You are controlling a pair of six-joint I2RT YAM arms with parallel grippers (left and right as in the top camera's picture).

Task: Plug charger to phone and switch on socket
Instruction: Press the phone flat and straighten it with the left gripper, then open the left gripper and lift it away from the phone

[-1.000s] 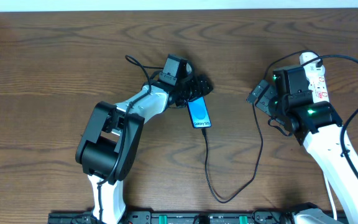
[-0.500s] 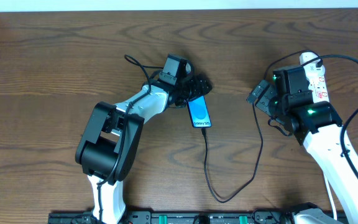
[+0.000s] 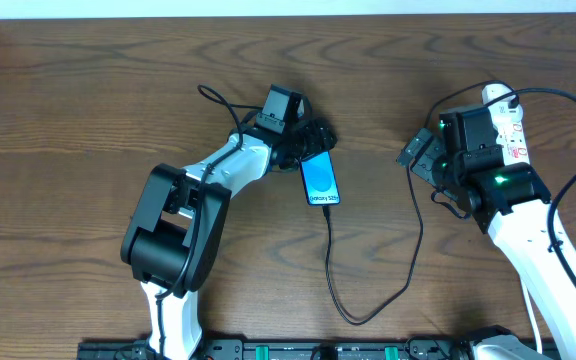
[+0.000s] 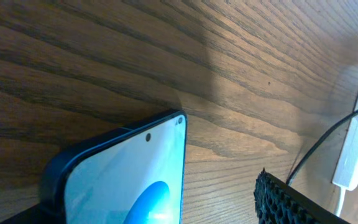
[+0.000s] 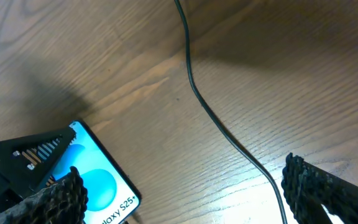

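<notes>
The phone (image 3: 319, 178) lies screen-up on the surface (image 3: 88, 120), its top end between my left gripper's (image 3: 306, 142) jaws, which stand apart with a gap on one side. The charger (image 3: 334, 270) cable meets the phone's end farthest from that gripper. My right gripper (image 3: 416, 157) hangs wide open, the socket (image 3: 509, 118) just behind its wrist.

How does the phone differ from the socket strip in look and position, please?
The phone is dark-framed with a bright blue screen; the socket strip is white with red marks. The phone lies mid-table, partly hidden by the left gripper; the socket strip sits far right, partly hidden by the right arm. Both lie flat on the table.
</notes>
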